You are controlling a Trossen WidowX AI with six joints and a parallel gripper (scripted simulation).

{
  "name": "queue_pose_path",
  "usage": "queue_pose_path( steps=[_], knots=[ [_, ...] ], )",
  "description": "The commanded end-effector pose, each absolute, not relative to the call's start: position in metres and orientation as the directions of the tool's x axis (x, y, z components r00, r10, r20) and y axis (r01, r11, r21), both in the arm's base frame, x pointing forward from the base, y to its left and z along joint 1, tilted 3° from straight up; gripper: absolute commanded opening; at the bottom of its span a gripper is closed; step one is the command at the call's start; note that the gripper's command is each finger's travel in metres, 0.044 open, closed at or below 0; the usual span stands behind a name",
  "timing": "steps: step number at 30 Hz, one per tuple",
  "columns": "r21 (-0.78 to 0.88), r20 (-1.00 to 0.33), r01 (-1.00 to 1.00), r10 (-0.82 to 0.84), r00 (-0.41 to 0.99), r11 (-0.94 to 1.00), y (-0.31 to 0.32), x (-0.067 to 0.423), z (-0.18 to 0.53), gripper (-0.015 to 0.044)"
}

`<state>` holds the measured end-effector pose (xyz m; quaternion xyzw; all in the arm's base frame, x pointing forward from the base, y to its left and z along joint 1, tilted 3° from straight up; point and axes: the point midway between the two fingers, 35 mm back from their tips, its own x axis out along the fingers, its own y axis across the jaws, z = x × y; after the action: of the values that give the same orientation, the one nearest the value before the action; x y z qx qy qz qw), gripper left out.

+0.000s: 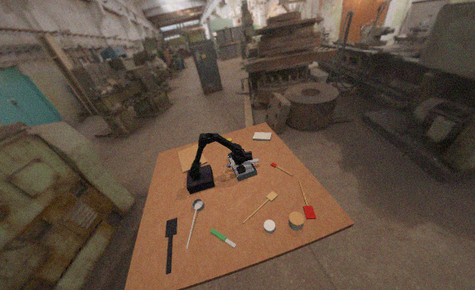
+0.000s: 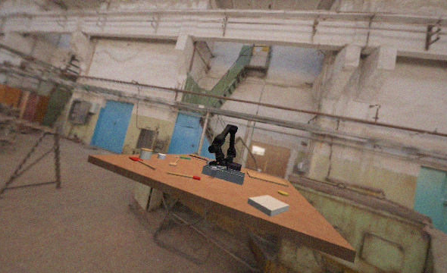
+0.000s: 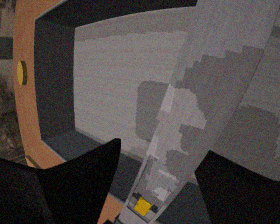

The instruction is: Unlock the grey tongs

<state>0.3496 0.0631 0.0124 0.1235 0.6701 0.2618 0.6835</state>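
Observation:
The grey tongs (image 3: 231, 45) (image 1: 254, 161) lie across the roasting tin (image 3: 53, 85) (image 1: 246, 176) (image 2: 223, 175). A small yellow part (image 3: 143, 206) sits at the tongs' near end in the wrist view. My gripper (image 3: 156, 147) is open. Its two dark fingers stand on either side of the tongs, above the tin, with gaps showing on both sides. In the top view the arm hides the middle of the tongs. The wooden board (image 1: 186, 159) (image 2: 267, 178) lies flat beside the arm's base, partly hidden by the arm in the top view.
A white box (image 1: 262, 136) (image 2: 268, 204) and a yellow piece (image 2: 282, 192) (image 3: 22, 73) lie beyond the tin. A small red-headed tool (image 1: 282, 168) lies to its right in the top view. A ladle (image 1: 197, 205), a black spatula (image 1: 171, 227) and a green marker (image 1: 219, 234) are nearer the front.

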Motion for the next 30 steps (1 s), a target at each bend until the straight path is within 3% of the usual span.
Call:
queue_pose_path(
  steps=[1,2,7,21,28,30],
  knots=[
    [0.525,-0.848,-0.188,0.528,-0.037,0.830,0.068,0.348,0.007,0.0260],
    [0.525,-0.848,-0.188,0.528,-0.037,0.830,0.068,0.348,0.006,0.0260],
    [0.520,-0.851,-0.192,0.524,-0.036,0.832,0.065,0.349,0.010,0.0129],
    [0.520,-0.851,-0.192,0.524,-0.036,0.832,0.065,0.349,0.010,0.0035],
    [0.520,-0.851,-0.192,0.524,-0.036,0.832,0.064,0.349,0.018,-0.0148],
    [0.521,-0.850,-0.191,0.525,-0.036,0.832,0.064,0.349,0.036,-0.0150]
  ],
)
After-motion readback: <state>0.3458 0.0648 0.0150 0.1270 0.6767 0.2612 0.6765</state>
